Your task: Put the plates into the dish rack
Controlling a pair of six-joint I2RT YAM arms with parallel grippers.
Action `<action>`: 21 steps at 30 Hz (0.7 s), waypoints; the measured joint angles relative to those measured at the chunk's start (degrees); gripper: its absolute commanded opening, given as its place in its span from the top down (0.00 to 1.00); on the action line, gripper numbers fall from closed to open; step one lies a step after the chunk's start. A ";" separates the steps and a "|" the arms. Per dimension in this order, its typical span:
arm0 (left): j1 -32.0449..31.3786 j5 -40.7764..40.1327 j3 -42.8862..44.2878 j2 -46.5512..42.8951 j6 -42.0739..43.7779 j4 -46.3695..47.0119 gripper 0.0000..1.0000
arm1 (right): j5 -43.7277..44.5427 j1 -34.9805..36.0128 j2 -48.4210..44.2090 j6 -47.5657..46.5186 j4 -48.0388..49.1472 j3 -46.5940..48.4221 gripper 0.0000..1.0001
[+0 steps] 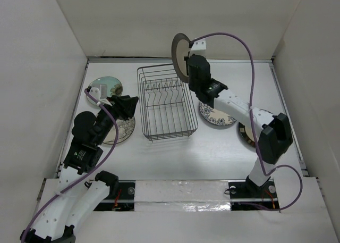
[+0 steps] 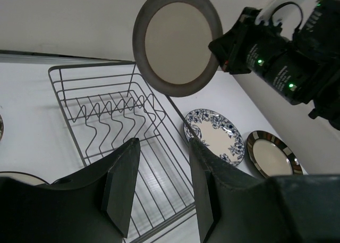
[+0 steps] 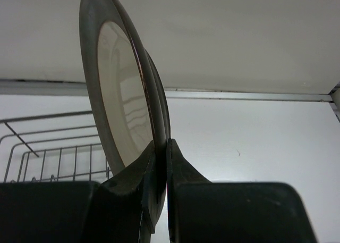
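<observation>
My right gripper is shut on the rim of the grey-brown plate and holds it upright on edge, in the air above the back right corner of the dish rack. The right wrist view shows the plate pinched between the fingers. The left wrist view shows the plate above the empty rack. My left gripper is open and empty, left of the rack and over the cream tree plate. Its fingers stand partly apart.
The pale green plate lies at the back left. The blue-floral plate lies right of the rack, and the dark segmented-rim plate lies beyond it, partly under my right arm. White walls enclose the table on three sides.
</observation>
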 measured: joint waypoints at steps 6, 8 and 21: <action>0.00 0.02 0.00 0.00 0.00 0.00 0.61 | 2.43 2.12 5.79 -0.31 -5.11 3.08 1.00; 0.00 0.02 0.00 0.00 -0.02 -0.02 0.61 | 4.74 2.58 6.29 -0.09 -4.85 3.32 1.00; 0.00 0.42 0.00 0.07 -0.04 0.00 0.61 | 11.32 4.57 6.78 9.77 -10.64 3.06 1.00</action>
